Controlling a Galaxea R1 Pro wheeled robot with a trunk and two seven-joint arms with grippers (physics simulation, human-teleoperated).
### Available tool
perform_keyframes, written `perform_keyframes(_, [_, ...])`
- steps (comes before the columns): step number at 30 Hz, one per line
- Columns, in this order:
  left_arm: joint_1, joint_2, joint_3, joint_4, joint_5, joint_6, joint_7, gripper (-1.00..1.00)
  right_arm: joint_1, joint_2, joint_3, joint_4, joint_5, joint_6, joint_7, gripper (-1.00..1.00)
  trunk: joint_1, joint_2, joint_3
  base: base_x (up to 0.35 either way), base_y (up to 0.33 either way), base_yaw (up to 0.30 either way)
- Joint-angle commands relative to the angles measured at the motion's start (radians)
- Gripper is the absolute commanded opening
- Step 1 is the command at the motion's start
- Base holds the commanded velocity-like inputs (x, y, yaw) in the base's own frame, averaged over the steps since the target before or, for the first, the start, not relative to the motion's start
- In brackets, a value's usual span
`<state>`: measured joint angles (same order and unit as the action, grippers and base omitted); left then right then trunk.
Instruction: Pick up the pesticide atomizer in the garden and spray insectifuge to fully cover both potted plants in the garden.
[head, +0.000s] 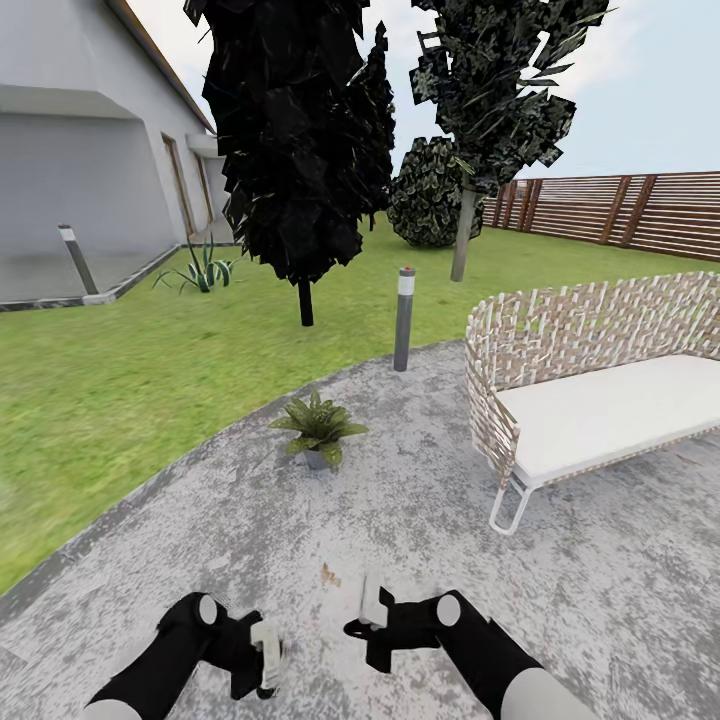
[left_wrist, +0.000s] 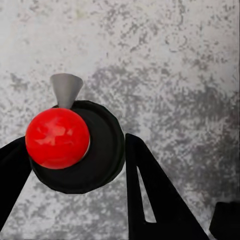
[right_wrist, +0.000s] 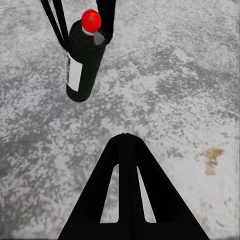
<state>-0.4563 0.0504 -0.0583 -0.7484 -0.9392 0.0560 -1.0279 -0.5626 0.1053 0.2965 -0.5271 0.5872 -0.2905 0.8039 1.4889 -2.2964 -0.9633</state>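
The pesticide atomizer (right_wrist: 82, 65) is a dark bottle with a white label strip and a red ball top (left_wrist: 57, 137). My left gripper (left_wrist: 75, 165) is shut on it, a black finger on either side, low over the grey patio. In the head view the left gripper (head: 266, 655) sits at the bottom with a pale part of it showing. My right gripper (right_wrist: 125, 137) is shut and empty, its tip pointing toward the bottle; it sits at bottom centre of the head view (head: 365, 612). One potted plant (head: 318, 430) stands ahead on the patio near the lawn edge.
A grey bollard lamp (head: 404, 320) stands behind the plant. A wicker bench (head: 590, 390) with a white cushion fills the right. Lawn (head: 120, 370), dark trees (head: 300, 150), a wooden fence (head: 640, 212), a house (head: 90, 150) and a grassy clump (head: 200, 270) lie beyond.
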Motion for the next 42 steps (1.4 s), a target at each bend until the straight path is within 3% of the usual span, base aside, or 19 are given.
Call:
perform_keyframes(1, [0.0,0.017,-0.003,-0.001,0.001,0.006,-0.003,-1.0,0.0,-0.002,-0.002,0.001,0.01,-0.006,0.0,-1.0,0.0,0.0,-0.001,0.0,0.0,0.0])
perform_keyframes(4, [0.005,0.063,-0.002,-0.002,-0.001,0.011,0.001,-1.0,0.0,-0.007,-0.005,0.003,0.01,-0.006,-0.001,-1.0,0.0,0.0,-0.001,0.0,0.0,0.0])
perform_keyframes(5, [0.006,0.071,0.062,-0.003,0.001,0.014,0.023,-1.0,0.0,-0.02,-0.007,0.005,0.008,-0.007,-0.004,1.0,0.0,0.0,-0.001,0.0,0.0,0.0])
perform_keyframes(8, [0.007,0.063,0.259,-0.003,0.004,0.007,0.084,-1.0,0.0,-0.048,-0.008,0.007,0.005,-0.008,-0.006,1.0,0.0,0.0,-0.001,0.0,0.0,0.0])
perform_keyframes(10, [0.007,0.055,0.385,0.004,0.041,0.005,0.104,-1.0,0.0,-0.065,-0.012,0.009,0.004,-0.008,-0.007,1.0,0.0,0.0,-0.001,0.0,0.0,0.0])
perform_keyframes(12, [0.008,0.051,0.458,0.031,0.109,-0.003,0.148,-1.0,0.001,-0.085,-0.027,0.02,0.004,-0.008,-0.007,1.0,0.0,0.0,-0.001,0.0,0.0,0.0])
perform_keyframes(14, [0.011,0.051,0.504,0.089,0.184,-0.045,0.262,-1.0,0.001,-0.097,-0.079,0.062,0.002,-0.01,-0.011,1.0,0.0,0.0,-0.001,0.0,0.0,0.0])
perform_keyframes(16, [0.027,0.051,0.523,0.18,0.237,-0.115,0.432,-1.0,0.001,-0.101,-0.208,0.13,0.003,-0.011,-0.039,1.0,0.0,0.0,-0.001,0.0,0.0,0.0])
perform_keyframes(18, [0.051,0.047,0.529,0.27,0.306,-0.208,0.642,-1.0,0.003,-0.108,-0.385,0.212,0.004,-0.017,-0.089,1.0,0.0,0.0,-0.001,0.0,0.0,0.0])
perform_keyframes(19, [0.056,0.045,0.529,0.321,0.34,-0.243,0.743,-1.0,0.004,-0.113,-0.438,0.232,0.004,-0.02,-0.138,1.0,0.0,0.0,-0.001,0.0,0.0,0.0])
perform_keyframes(20, [0.058,0.043,0.53,0.35,0.358,-0.267,0.816,-1.0,0.007,-0.115,-0.456,0.24,0.003,-0.027,-0.206,1.0,0.0,0.0,-0.001,0.0,0.0,0.0])
perform_keyframes(21, [0.059,0.042,0.53,0.365,0.367,-0.284,0.86,-1.0,0.011,-0.116,-0.463,0.243,0.003,-0.042,-0.263,1.0,0.0,0.0,-0.001,0.0,0.0,0.0])
perform_keyframes(24, [0.06,0.036,0.531,0.44,0.422,-0.375,0.962,-1.0,0.098,-0.115,-0.474,0.316,0.001,-0.235,-0.592,1.0,0.0,0.0,-0.001,0.0,0.0,0.0])
perform_keyframes(27, [0.062,0.038,0.533,0.46,0.508,-0.42,0.978,-1.0,0.146,-0.113,-0.476,0.428,-0.002,-0.425,-0.915,1.0,0.0,0.0,-0.001,0.0,0.0,0.0])
perform_keyframes(29, [0.065,0.038,0.535,0.464,0.556,-0.426,0.98,-1.0,0.159,-0.106,-0.476,0.48,-0.002,-0.504,-1.022,1.0,0.0,0.0,-0.001,0.0,0.0,0.0])
perform_keyframes(31, [0.082,0.039,0.535,0.464,0.572,-0.44,0.981,-1.0,0.181,-0.099,-0.477,0.495,-0.012,-0.546,-1.065,1.0,0.0,0.0,-0.001,0.0,0.0,0.0])
perform_keyframes(34, [0.093,0.04,0.537,0.469,0.578,-0.502,0.996,-1.0,0.195,-0.079,-0.476,0.5,-0.131,-0.569,-1.093,1.0,0.0,0.0,-0.001,0.0,0.0,0.0])
perform_keyframes(36, [0.094,0.04,0.536,0.48,0.58,-0.51,1.04,-1.0,0.197,-0.076,-0.476,0.501,-0.174,-0.572,-1.095,1.0,0.0,0.0,-0.001,0.0,0.0,0.0])
perform_keyframes(42, [0.094,0.04,0.534,0.496,0.582,-0.516,1.09,-1.0,0.197,-0.075,-0.473,0.502,-0.199,-0.57,-1.089,1.0,0.0,0.0,-0.001,0.0,0.0,0.0])
